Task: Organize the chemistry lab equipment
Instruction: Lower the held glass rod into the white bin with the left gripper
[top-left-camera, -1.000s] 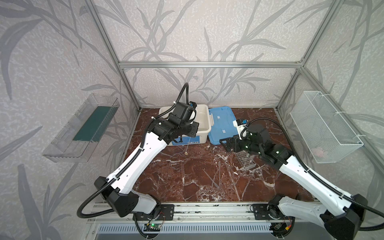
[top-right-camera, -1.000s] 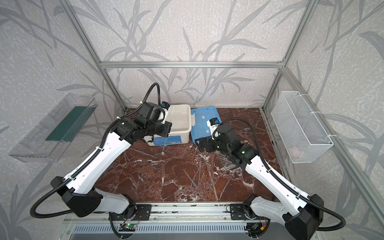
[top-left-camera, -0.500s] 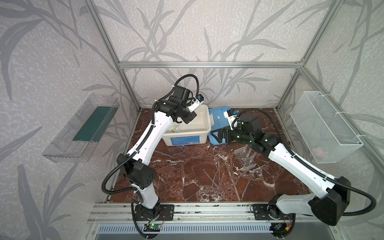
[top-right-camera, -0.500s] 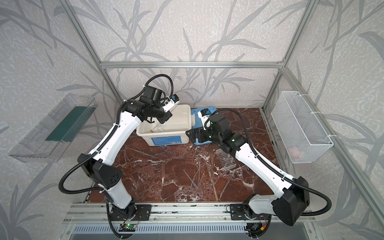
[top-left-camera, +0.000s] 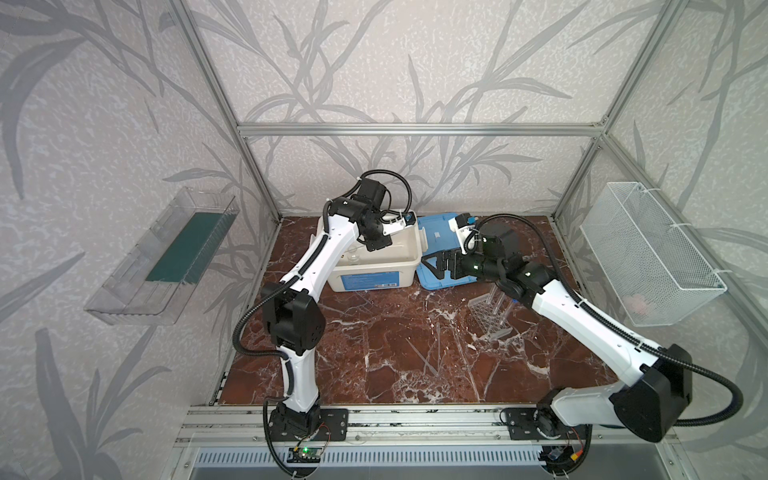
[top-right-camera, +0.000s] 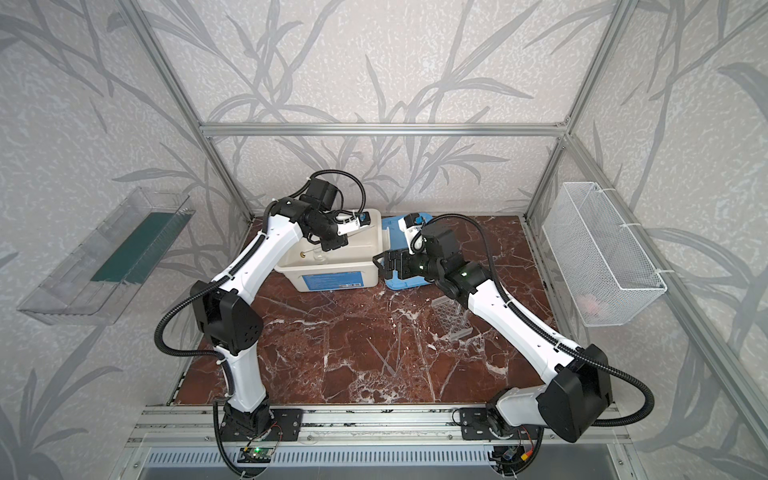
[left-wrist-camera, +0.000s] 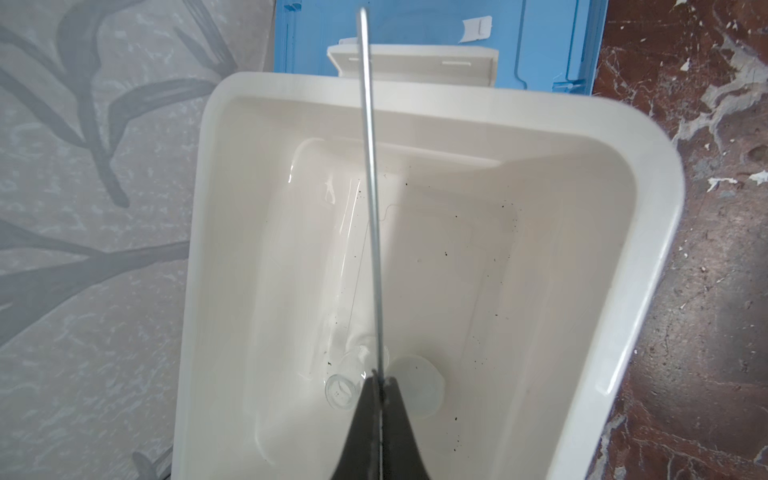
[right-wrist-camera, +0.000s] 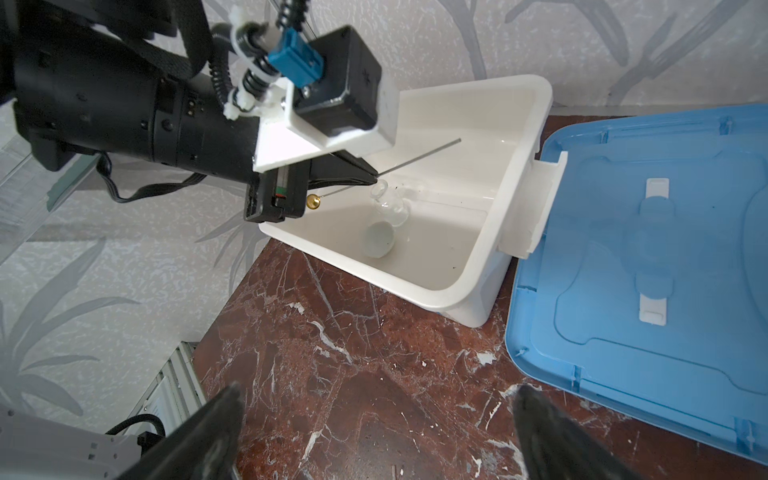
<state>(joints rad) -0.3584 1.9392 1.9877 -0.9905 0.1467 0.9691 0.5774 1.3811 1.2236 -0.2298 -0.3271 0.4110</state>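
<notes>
My left gripper (left-wrist-camera: 376, 374) is shut on a thin grey rod (left-wrist-camera: 370, 187) with a brass ball end (right-wrist-camera: 312, 202). It holds the rod over the open white tub (top-left-camera: 411, 259) at the back, as both top views show (top-right-camera: 340, 243). On the tub floor lie a small clear beaker (left-wrist-camera: 343, 388) and a small white round dish (left-wrist-camera: 415, 386). My right gripper (top-left-camera: 430, 266) is open and empty, just right of the tub above the blue lid (right-wrist-camera: 644, 249). The clear tube rack (top-left-camera: 490, 320) with blue-capped tubes is partly hidden by the right arm. Thin pipettes (top-left-camera: 419, 353) lie mid-table.
A white wire basket (top-left-camera: 648, 257) hangs on the right wall and a clear shelf bin (top-left-camera: 166, 257) on the left wall. The tub and lid stand against the back wall. Aluminium frame posts edge the marble table (top-left-camera: 374, 374).
The left arm has swung its elbow forward and down and lowered the rod over the tub. The right gripper has swung back and left, from by the rack to the tub's right side.
</notes>
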